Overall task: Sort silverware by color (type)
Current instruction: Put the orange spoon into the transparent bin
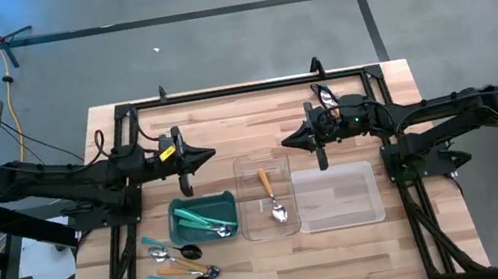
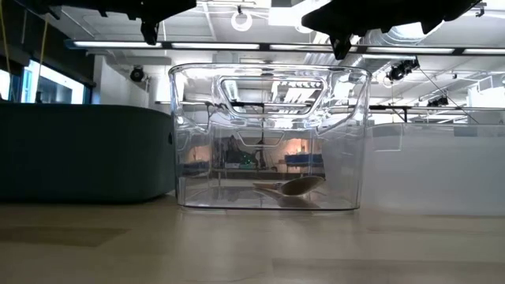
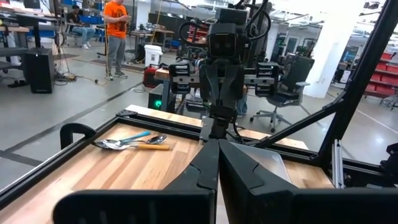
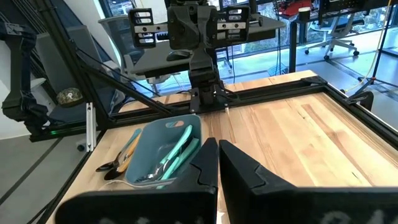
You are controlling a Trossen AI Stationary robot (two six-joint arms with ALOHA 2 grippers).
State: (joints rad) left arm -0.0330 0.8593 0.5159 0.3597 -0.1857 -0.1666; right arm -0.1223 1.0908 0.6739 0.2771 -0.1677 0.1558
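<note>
Silverware lay in four places, which fitted a sorting job only partly done. On the left, a small heap of loose utensils [image 1: 179,268] with teal and orange handles waited on the worktop [image 1: 282,276], just in front of the teal bin [image 1: 203,218]; the bin held only teal-handled pieces [image 1: 205,220], so it seemed to be the place for that colour. The left gripper [image 1: 186,185] hovered behind the bin with its fingers pressed together and nothing between them. Further right, one orange-handled spoon [image 1: 272,196] lay alone in a clear tray [image 1: 268,195], probably the place for orange. A second clear tray [image 1: 338,196] beside it looked bare. The right gripper [image 1: 321,160] was behind these trays, also closed and carrying nothing. The heap held about four pieces, and the low view hid it and the bin.
</note>
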